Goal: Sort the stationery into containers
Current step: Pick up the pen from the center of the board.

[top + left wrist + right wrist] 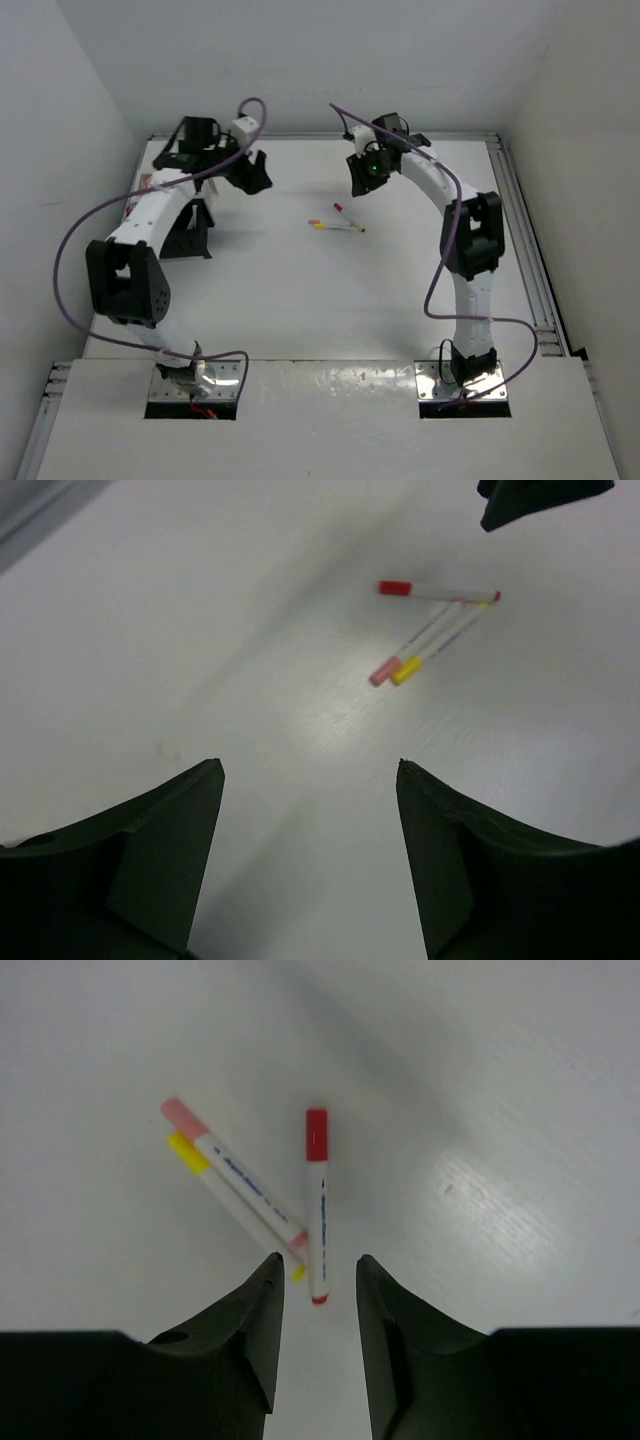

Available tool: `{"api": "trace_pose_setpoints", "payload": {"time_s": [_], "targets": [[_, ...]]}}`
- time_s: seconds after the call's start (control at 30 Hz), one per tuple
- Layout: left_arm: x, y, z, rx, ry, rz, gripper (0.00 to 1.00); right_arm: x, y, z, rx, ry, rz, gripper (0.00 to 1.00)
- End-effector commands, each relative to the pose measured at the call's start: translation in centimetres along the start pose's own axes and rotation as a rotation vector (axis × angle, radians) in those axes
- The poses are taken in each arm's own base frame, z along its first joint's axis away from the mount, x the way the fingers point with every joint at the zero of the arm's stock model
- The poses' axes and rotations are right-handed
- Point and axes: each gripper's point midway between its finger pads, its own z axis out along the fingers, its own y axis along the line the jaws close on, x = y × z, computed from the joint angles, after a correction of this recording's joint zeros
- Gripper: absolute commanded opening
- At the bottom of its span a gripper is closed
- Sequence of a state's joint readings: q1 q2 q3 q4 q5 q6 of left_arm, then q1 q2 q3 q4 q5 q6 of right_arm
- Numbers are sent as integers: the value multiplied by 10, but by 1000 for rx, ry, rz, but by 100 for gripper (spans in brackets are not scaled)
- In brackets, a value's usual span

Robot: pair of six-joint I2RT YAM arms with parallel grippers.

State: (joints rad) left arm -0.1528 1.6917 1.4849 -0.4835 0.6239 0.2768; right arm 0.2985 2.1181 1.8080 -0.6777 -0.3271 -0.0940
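Three white markers lie together mid-table: one red-capped (318,1205), one pink-capped (235,1175) and one yellow-capped (215,1185), the last two side by side. My right gripper (320,1258) hovers just short of the red-capped marker's tail, its jaws a narrow gap apart with nothing between them. My left gripper (310,765) stands wide open and empty over bare table, the markers (430,630) well ahead of it. From above, both grippers (255,172) (362,178) hang over the far half of the table. A black container (190,238) shows partly under the left arm.
White walls close the table at the back and sides. A metal rail (525,230) runs along the right edge. Purple cables (75,230) loop off both arms. The right gripper's tip (535,498) shows at the top of the left wrist view.
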Motion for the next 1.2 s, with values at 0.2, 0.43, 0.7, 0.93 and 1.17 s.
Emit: {"api": "trace_pose_setpoints", "payload": {"time_s": [0.2, 0.43, 0.7, 0.93, 1.17], "targets": [[4, 15, -82, -100, -103, -91, 77, -14, 8, 48, 23, 28, -31, 37], [28, 17, -84, -113, -99, -160, 77, 5, 16, 74, 34, 81, -59, 40], [34, 19, -87, -122, -87, -178, 77, 22, 3, 98, 96, 143, -115, 40], [36, 20, -88, -126, -81, -174, 77, 46, -12, 108, 132, 208, -145, 33], [33, 24, -90, -132, -80, -165, 78, 60, -27, 100, 203, 306, -236, 13]]}}
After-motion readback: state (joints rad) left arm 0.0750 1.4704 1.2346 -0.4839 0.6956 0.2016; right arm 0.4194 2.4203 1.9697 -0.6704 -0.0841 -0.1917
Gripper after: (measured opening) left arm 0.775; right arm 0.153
